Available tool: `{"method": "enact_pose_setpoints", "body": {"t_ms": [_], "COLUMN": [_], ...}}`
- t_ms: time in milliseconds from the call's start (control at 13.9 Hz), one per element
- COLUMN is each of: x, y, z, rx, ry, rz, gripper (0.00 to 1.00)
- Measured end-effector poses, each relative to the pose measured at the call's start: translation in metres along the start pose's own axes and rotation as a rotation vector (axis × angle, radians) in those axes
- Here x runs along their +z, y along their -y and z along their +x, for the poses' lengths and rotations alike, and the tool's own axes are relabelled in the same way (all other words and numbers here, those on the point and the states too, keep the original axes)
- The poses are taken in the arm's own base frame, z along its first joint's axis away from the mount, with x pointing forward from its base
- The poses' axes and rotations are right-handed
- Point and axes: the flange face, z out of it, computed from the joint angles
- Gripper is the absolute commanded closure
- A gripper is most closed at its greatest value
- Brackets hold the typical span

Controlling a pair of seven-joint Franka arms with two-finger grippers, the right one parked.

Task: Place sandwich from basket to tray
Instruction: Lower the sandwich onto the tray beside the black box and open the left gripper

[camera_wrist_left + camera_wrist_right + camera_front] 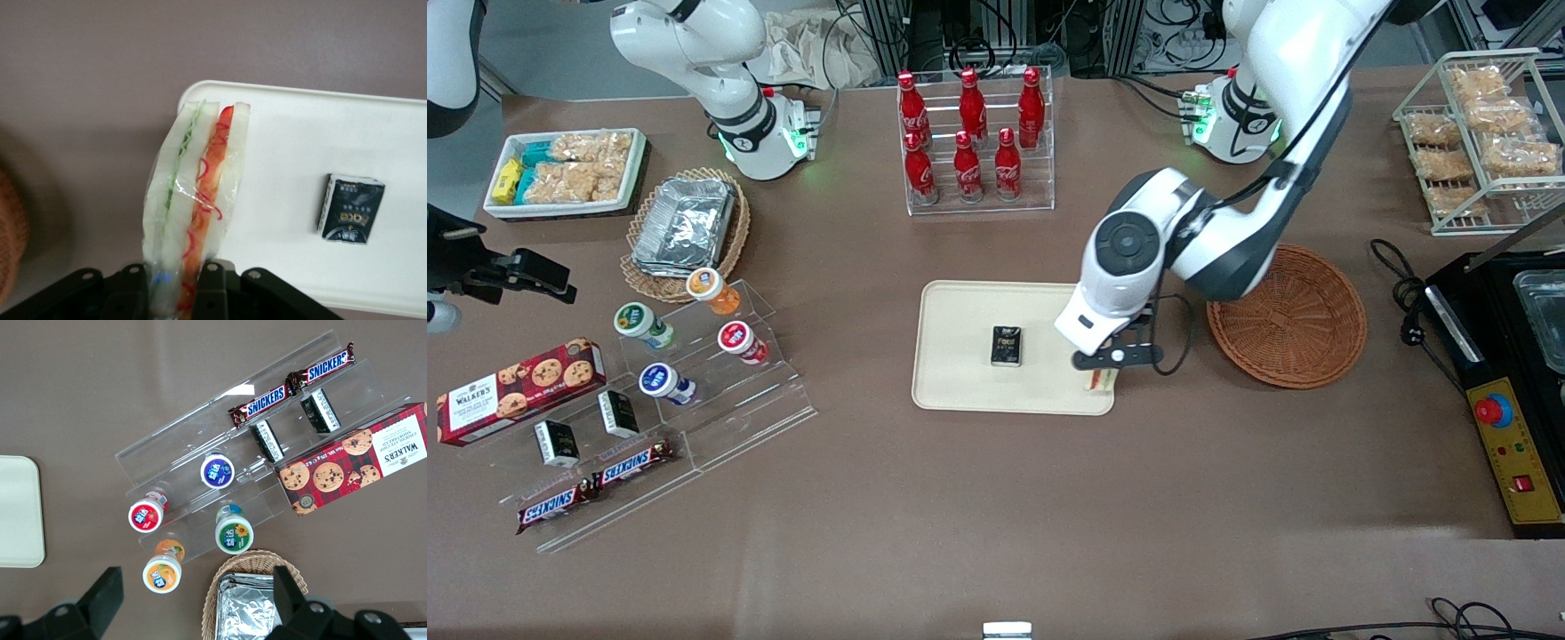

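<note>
My left gripper (1100, 372) is shut on the sandwich (1099, 380), a plastic-wrapped white wedge with green and red-orange filling (200, 193). It holds the sandwich over the corner of the cream tray (960, 382) that is nearest the front camera and nearest the basket. In the left wrist view the black fingers (212, 287) clamp the sandwich's base, and the sandwich hangs over the tray's corner (280, 127). The reddish-brown wicker basket (1294, 320) lies empty beside the tray, toward the working arm's end of the table; its edge shows in the wrist view (10, 233).
A small black box (1007, 346) lies on the tray's middle, also in the wrist view (350, 208). A rack of red bottles (971, 142) stands farther from the front camera. A tan basket with foil containers (687, 227) and snack displays (667, 373) lie toward the parked arm's end.
</note>
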Motion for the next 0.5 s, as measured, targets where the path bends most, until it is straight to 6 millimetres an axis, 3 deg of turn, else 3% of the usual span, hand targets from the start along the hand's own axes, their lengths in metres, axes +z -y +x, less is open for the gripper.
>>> {"method": "enact_pose_setpoints", "body": {"t_ms": [216, 432, 504], "x": [0.048, 0.081, 0.085], "y": [-0.022, -0.025, -0.025], "z": [-0.006, -0.006, -0.006], "rx": [0.017, 0.024, 0.024], "ry": [-0.018, -0.017, -0.014], "rz": [0.038, 0.07, 0.072], "gripper": [1.0, 1.0, 0.7]}}
